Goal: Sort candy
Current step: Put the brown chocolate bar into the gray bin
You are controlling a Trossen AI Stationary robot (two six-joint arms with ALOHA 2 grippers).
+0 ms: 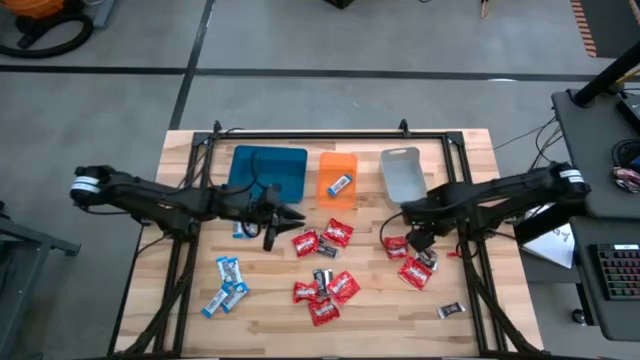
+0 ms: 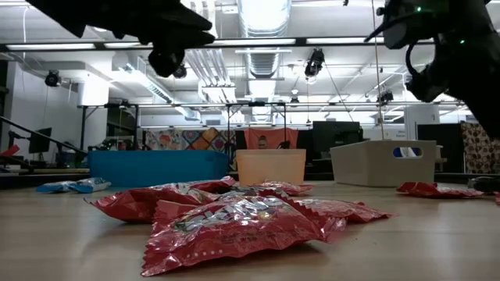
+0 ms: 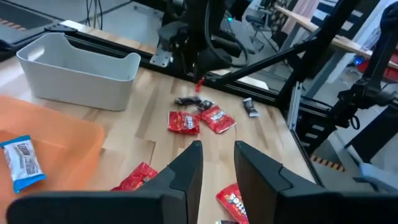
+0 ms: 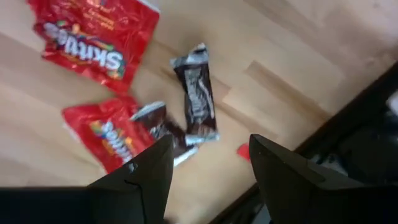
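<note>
You see the left gripper near the orange tray, fingers apart with a narrow gap, holding nothing. The right gripper hangs open above a dark candy beside red candies; another dark wrapper is half hidden under one red pack.

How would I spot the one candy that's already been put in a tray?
Find the three trays along the table's far edge and take the middle one, the orange tray. The blue-and-white candy lies alone inside it; the other blue-and-white ones are on the bare wood.
</note>
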